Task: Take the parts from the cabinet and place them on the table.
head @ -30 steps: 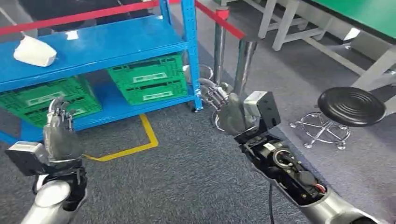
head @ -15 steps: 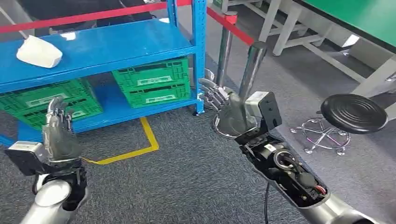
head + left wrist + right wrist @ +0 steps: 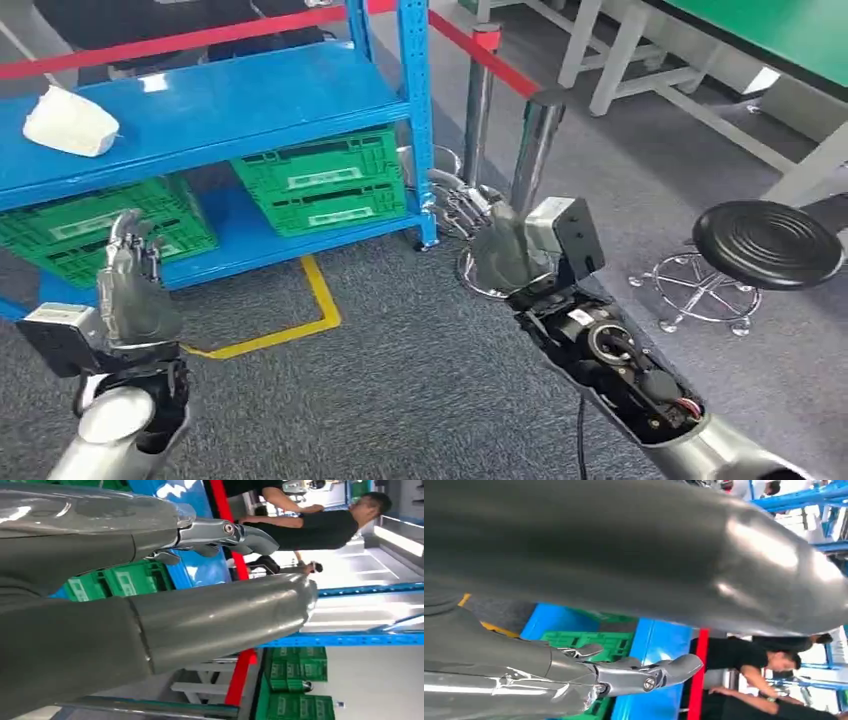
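Shifted since half a sec ago: whole head view slid a little, so the camera moved, not the things; blue cabinet [image 3: 230, 100] w/ its corner post now sits slightly further left in frame. Both arms hold the same raised pose.

Landmark = the cabinet. White part [image 3: 68, 122] lies on its upper shelf, toward the far left end, lying flat, nothing touching it. Under that shelf, on the lower level, two stacks of two green crates [image 3: 320, 180] side by side. Red barrier tape runs behind and past the cabinet's right post; steel posts stand just right of it. Black round stool [image 3: 780, 232] well to the right, on grey carpet. Yellow floor tape marks a corner in front of the cabinet.

Left hand [image 3: 132, 290] is up in front of the cabinet's lower level, fingers loosely apart, holding nothing. Right hand [image 3: 490, 235] is near the right post, fingers spread, also holding nothing. Wrist views show people in dark clothes beyond the cabinet.

Judgement: the part looks small, light, prob. soft or bag-like w/ a rounded, crumpled outline; could deform or slip. Best hold likely across its middle from above, gentle squeeze. Left hand is nearer but well short of it.
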Robot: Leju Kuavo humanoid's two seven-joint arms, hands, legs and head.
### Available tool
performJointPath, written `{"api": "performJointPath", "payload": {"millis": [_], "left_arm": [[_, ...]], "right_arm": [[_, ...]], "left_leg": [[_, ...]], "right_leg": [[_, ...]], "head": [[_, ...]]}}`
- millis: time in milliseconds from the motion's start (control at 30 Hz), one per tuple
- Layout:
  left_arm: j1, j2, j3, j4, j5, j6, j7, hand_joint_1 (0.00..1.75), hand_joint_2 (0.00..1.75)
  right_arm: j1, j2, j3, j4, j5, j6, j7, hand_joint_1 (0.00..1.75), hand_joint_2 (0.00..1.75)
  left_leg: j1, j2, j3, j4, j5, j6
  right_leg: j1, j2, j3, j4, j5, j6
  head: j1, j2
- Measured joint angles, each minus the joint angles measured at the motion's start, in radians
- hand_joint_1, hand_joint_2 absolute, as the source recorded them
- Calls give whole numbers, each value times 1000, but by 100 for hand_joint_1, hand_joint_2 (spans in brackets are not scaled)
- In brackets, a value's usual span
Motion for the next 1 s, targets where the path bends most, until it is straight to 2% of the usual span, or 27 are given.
{"api": "performJointPath", "payload": {"millis": [33, 67, 100, 133, 200, 233, 267, 333, 400, 433, 467, 500, 533, 567, 600, 633, 700, 733, 767, 800, 867, 900, 933, 967, 1000], "left_arm": [[3, 0, 0, 0, 0, -1, 0, 0, 0], [4, 0, 0, 0, 0, -1, 0, 0, 0], [4, 1, -1, 0, 0, -2, 0, 0, 0], [3, 2, -1, 0, 0, 0, 0, 0, 0], [1, 2, -1, 0, 0, 10, 3, 0, 0], [0, 2, -1, 0, -1, 12, 3, 0, 0], [0, 2, -1, -2, 0, 14, 5, 0, 0], [2, 4, -1, -3, 0, 14, 6, 0, 0], [3, 5, -1, -9, 0, 15, 6, 0, 0], [2, 5, -1, -12, -1, 15, 6, 0, 0], [1, 5, -1, -13, -1, 15, 7, 0, 0], [3, 5, -1, -13, -1, 14, 7, 0, 0], [6, 5, -1, -13, -1, 14, 7, 0, 0], [8, 5, -1, -13, -1, 14, 7, 0, 0], [9, 5, -1, -13, -1, 14, 7, 0, 0], [10, 5, -1, -13, -1, 14, 7, 0, 0], [10, 5, -1, -13, -1, 14, 8, 0, 0], [10, 5, -1, -13, -1, 14, 8, 0, 0], [9, 5, -1, -13, -1, 14, 9, 0, 0], [8, 6, -1, -14, -2, 14, 12, 0, 0], [9, 6, -1, -16, -3, 14, 14, 0, 0], [8, 6, -1, -18, -4, 16, 14, 0, 0], [8, 8, -1, -19, -4, 16, 15, 0, 0], [5, 8, -2, -21, -6, 18, 15, 0, 0], [4, 9, -2, -21, -6, 18, 17, 0, 0]], "right_arm": [[2, 0, 0, 0, 0, -3, 1, 0, 0], [3, 0, 0, 0, 0, -3, 1, 0, 0], [4, 0, 0, 0, 0, -5, 2, 0, 0], [5, 0, 0, 0, 1, -4, 2, 0, 0], [5, 0, 0, 0, 1, -2, 1, 0, 0], [3, 0, 0, 0, 2, 0, 1, 0, 0], [2, 0, 0, 0, 2, 1, 1, 0, 0], [2, 0, 1, 0, 2, 6, 1, 0, 0], [2, 0, 0, -1, 2, 6, 1, 0, 0], [1, 0, -1, -1, 2, 6, 0, 0, 0], [0, 0, -1, -1, 2, 7, 0, 0, 0], [1, 0, -1, -1, 2, 8, 0, 0, 0], [5, 0, 0, -1, 2, 8, 1, 0, 0], [8, 0, 0, -1, 2, 8, 1, 0, 0], [10, 0, 1, -1, 2, 8, 1, 0, 0], [10, 0, 0, -1, 2, 8, 1, 0, 0], [10, 0, 0, -1, 2, 8, 1, 0, 0], [9, 0, 0, -1, 2, 8, 1, 0, 0], [8, 0, 0, 0, 2, 8, 1, 0, 0], [6, 0, 0, -2, 2, 8, 1, 0, 0], [8, 1, 1, -2, 8, 9, 1, 0, 0], [8, 1, 0, -2, 12, 10, 2, 0, 0], [8, 1, 0, -2, 15, 10, 2, 0, 0], [7, 1, 0, -3, 17, 11, 1, 0, 0], [7, 1, 0, -3, 17, 13, 2, 0, 0]], "left_leg": [[2, 0, -50, 80, -22, -4], [4, 0, -81, 119, -20, -6], [6, 1, -83, 103, 5, -6], [7, 1, -60, 40, 50, -5], [9, 2, 27, -148, 149, 1], [8, 2, 54, -204, 150, 5], [2, -1, 57, -213, 146, 12], [-2, -2, 57, -209, 140, 23], [4, -1, 69, -222, 141, 38], [5, -1, 78, -225, 138, 44], [5, 0, 82, -225, 135, 50], [3, 0, 84, -225, 133, 53], [1, 0, 85, -225, 131, 56], [-2, 0, 85, -224, 129, 59], [-3, -1, 88, -223, 126, 60], [-4, -3, 93, -223, 122, 59], [-6, -7, 109, -220, 111, 55], [-6, -7, 115, -220, 105, 52], [-11, -6, 112, -220, 104, 48], [-11, -6, 103, -214, 104, 44], [-9, -4, 98, -217, 110, 33], [-13, -3, 99, -214, 105, 27], [-11, -2, 98, -204, 95, 21], [-9, -1, 79, -159, 71, 13], [-7, -1, 37, -78, 35, 9]], "right_leg": [[0, -1, 0, 0, -2, -2], [0, 0, 1, 0, -3, -3], [0, 0, 4, 0, -6, -2], [-1, 2, 9, 0, -10, 0], [-2, 3, 23, 0, -20, 7], [1, 3, 24, 0, -24, 12], [4, 7, 21, 2, -27, 17], [4, 6, 26, -5, -29, 28], [1, 6, 33, -9, -38, 43], [0, 0, 18, 22, -59, 43], [1, -1, -12, 92, -95, 44], [2, -1, -54, 176, -129, 44], [3, -1, -109, 277, -164, 46], [2, -2, -150, 346, -181, 47], [3, -1, -164, 358, -168, 46], [3, -2, -149, 312, -126, 43], [4, -1, -67, 126, -12, 32], [5, -2, -34, 41, 18, 24], [10, -1, -26, 34, 2, 21], [15, -2, -17, 16, -1, 20], [16, -1, -17, 16, -2, 13], [6, 0, -11, 7, 1, 8], [2, -2, -3, 1, 2, 6], [2, -2, 1, 0, 1, 3], [3, -3, 2, 0, 0, 0]], "head": [[-4, 0], [-5, 0], [-6, 0], [-8, 0], [-11, 0], [-14, 0], [-16, 0], [-11, 0], [-10, 0], [-7, 0], [0, 0], [10, 0], [16, 0], [18, 0], [18, 0], [21, 0], [30, 0], [36, 0], [33, 0], [38, 0], [34, 0], [34, 0], [33, 0], [23, 0], [13, 0]]}}
